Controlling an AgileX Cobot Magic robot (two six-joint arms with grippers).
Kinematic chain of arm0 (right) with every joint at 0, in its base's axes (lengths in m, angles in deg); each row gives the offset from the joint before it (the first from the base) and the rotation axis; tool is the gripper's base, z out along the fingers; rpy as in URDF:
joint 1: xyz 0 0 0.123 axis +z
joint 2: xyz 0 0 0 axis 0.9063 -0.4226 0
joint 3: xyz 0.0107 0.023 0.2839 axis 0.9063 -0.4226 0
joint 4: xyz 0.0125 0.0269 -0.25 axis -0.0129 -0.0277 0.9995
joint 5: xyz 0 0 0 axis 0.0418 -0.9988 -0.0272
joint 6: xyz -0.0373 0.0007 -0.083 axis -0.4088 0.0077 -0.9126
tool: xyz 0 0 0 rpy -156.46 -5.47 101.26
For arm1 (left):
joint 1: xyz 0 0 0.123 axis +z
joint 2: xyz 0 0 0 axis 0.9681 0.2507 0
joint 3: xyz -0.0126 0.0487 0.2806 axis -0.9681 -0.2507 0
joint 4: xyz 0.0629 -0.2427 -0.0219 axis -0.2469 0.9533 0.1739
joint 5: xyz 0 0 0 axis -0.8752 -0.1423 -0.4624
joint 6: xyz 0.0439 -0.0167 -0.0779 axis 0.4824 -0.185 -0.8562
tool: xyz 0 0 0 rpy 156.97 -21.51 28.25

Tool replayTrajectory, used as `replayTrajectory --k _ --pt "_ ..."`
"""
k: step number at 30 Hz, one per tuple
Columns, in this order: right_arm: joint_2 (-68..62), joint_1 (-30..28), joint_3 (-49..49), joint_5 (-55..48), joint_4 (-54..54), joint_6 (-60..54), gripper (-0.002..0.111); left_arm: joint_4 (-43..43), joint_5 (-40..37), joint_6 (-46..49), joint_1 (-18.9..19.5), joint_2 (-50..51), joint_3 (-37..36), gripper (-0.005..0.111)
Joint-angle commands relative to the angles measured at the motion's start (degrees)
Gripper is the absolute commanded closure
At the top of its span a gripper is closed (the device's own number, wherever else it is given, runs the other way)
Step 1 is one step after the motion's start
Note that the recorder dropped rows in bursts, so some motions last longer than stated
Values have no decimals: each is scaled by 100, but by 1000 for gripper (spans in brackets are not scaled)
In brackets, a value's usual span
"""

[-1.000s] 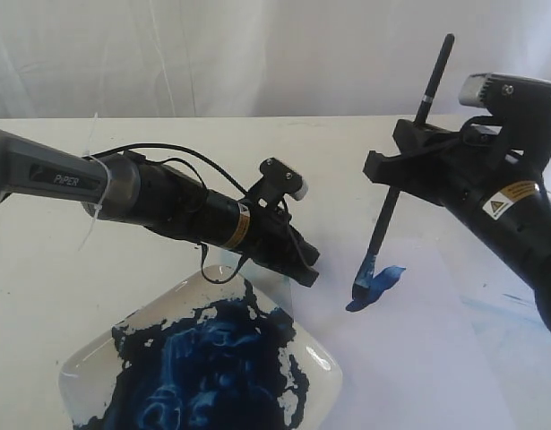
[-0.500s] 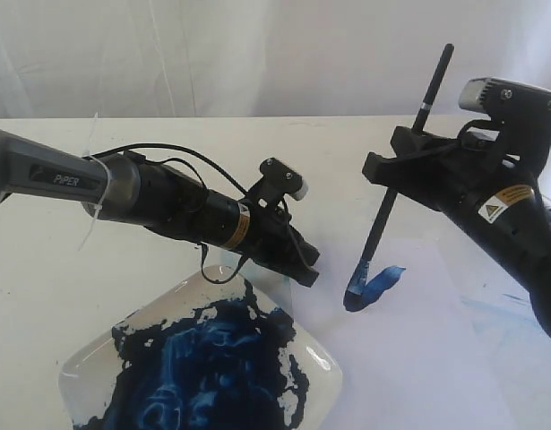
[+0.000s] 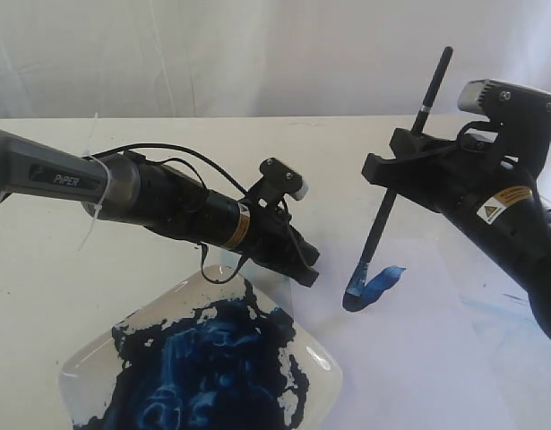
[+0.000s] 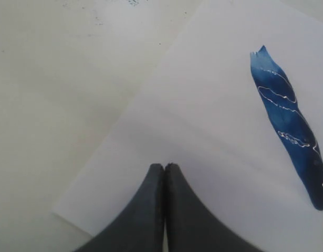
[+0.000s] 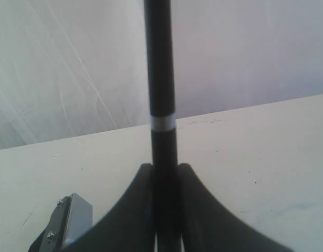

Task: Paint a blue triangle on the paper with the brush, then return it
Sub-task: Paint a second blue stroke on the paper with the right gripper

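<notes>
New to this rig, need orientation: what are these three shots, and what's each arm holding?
It is a two-armed robot working at a table. The wide shot comes from a camera off the arms. The other two come from a camera on each wrist, looking along the fingers. The left gripper is shut, holds nothing, and sits over the paper. The right gripper is shut on the brush, whose bristles touch the paper at a blue stroke. A dish of blue paint lies near the left arm.
</notes>
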State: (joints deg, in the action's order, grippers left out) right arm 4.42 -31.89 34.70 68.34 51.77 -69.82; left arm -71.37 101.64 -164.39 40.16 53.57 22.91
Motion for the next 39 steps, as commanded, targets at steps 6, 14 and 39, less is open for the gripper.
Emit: replayTrajectory --k 6,14,39 --pt "-149 17 -5 39 15 -20 108 -58 -31 -3 -42 9 8 107" --pt "-188 17 -5 52 3 -139 108 -58 -31 -3 -42 9 8 107" --pt "286 17 -18 -621 -542 -938 108 -58 -31 -3 -42 9 8 107"
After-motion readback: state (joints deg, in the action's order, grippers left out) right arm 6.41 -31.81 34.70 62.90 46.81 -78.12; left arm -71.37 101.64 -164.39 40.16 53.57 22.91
